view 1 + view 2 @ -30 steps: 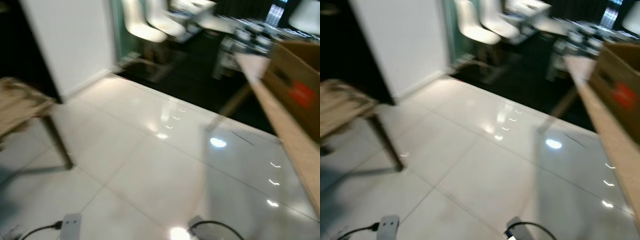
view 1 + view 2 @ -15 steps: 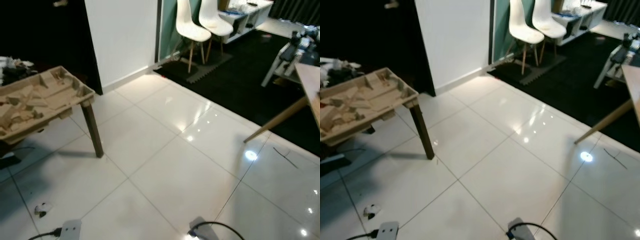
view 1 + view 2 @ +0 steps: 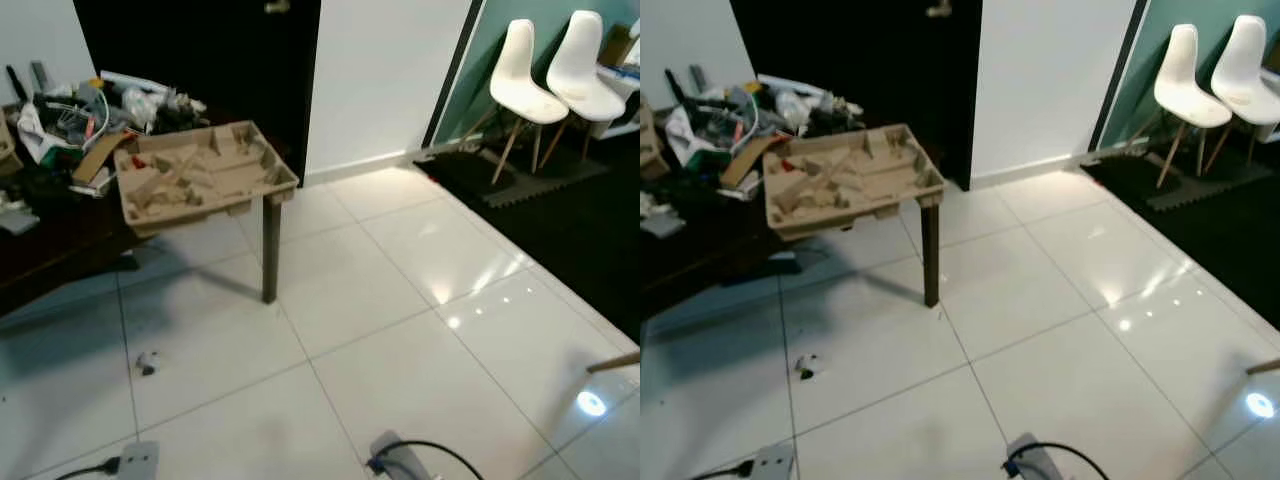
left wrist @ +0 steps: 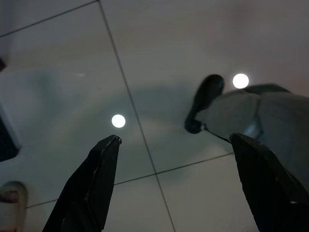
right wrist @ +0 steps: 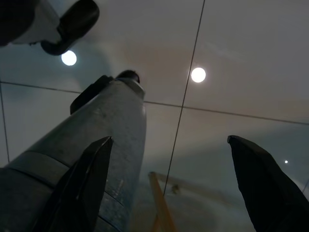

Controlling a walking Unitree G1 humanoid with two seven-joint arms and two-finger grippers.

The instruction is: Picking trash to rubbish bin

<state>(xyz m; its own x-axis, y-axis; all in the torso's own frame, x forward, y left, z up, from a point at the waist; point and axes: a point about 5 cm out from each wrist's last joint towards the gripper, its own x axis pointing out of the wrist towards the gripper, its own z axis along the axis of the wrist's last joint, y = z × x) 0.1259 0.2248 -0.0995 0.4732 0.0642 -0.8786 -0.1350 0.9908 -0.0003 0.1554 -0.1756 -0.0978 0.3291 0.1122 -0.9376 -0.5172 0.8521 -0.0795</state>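
Glossy white floor tiles (image 3: 400,300) with thin dark grout lines run ahead of you, throwing back ceiling lights as bright spots. Well ahead of both tools and to your left stands a low bench (image 3: 200,172) with a dark square leg; on its end lies a shallow tan tray of moulded pulp or cardboard, ribbed into uneven compartments. Behind the tray, against a black opening, the same bench (image 3: 50,225) carries a loose heap of clutter (image 3: 90,105): wires, wrappers, cardboard flaps.

You have a small crumpled scrap (image 3: 147,362), pale with a dark fleck, lying on the tile to the front left, nearer than the tray bench and apart from its leg. No bin can be made out.

Far ahead on your right two white moulded chairs (image 3: 555,75) with slim wooden legs stand on dark carpet beside a teal wall.

Your left tool (image 4: 175,147) hangs over bare tile, its two tapered black fingers (image 4: 94,186) spread wide, gripping nothing. Your right tool (image 5: 174,150) hangs likewise, fingers (image 5: 87,186) wide apart and empty; beside it you see a grey, matte leg, rounded like a cylinder, and more tile with round light reflections.
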